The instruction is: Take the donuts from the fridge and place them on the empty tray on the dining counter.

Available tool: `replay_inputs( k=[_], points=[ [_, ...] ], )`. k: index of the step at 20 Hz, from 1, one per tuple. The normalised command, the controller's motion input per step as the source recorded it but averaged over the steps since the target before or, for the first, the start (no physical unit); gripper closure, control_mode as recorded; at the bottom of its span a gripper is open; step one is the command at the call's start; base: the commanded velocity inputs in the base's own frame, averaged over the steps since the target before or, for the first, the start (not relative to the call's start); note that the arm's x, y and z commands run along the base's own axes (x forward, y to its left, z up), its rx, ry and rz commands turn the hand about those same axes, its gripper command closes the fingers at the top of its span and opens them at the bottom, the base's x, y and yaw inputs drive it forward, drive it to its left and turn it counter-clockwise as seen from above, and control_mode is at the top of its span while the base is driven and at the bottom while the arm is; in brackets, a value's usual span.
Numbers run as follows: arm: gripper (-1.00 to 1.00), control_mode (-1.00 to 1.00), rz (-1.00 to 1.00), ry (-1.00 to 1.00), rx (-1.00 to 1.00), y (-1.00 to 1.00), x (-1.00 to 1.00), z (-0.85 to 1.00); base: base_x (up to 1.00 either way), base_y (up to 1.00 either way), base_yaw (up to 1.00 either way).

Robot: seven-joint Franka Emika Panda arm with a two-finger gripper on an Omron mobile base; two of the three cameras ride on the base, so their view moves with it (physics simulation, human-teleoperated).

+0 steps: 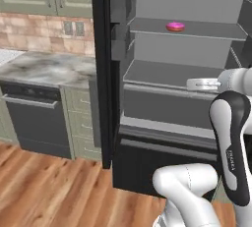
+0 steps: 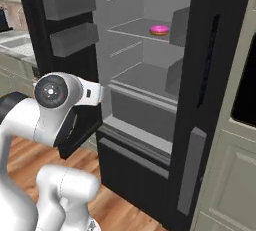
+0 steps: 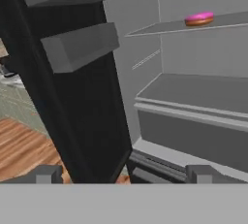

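The fridge (image 1: 101,73) (image 2: 210,75) (image 3: 72,97) stands with its doors open, showing a grey shelved interior. One pink-frosted donut (image 1: 175,26) (image 2: 159,30) (image 3: 199,19) lies on the upper shelf. My gripper (image 3: 124,174) is open with nothing between its fingertips (image 3: 48,173). It hangs in front of the fridge opening, lower than the donut's shelf and well short of it. In the hand view the donut sits up and to the right. The tray and the dining counter are out of view.
The left door carries grey bins (image 3: 80,46) (image 2: 70,37) close to my hand. A lower shelf and a grey drawer (image 1: 162,105) lie under the donut's shelf. A marble counter (image 1: 49,66) on green cabinets with a dishwasher (image 1: 34,118) stands left. Cream cabinets (image 2: 225,175) flank the right.
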Motion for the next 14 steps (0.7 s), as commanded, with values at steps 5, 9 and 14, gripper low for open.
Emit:
replay_inputs(
  k=[5, 9, 14],
  points=[
    [-1.0, 1.0, 0.0, 0.0, 0.0, 0.0, 0.0, 0.0, 0.52, 0.06, -0.41],
    [-1.0, 1.0, 0.0, 0.0, 0.0, 0.0, 0.0, 0.0, 0.62, 0.29, -0.49],
    [-1.0, 1.0, 0.0, 0.0, 0.0, 0.0, 0.0, 0.0, 0.97, 1.0, -0.52]
  ],
)
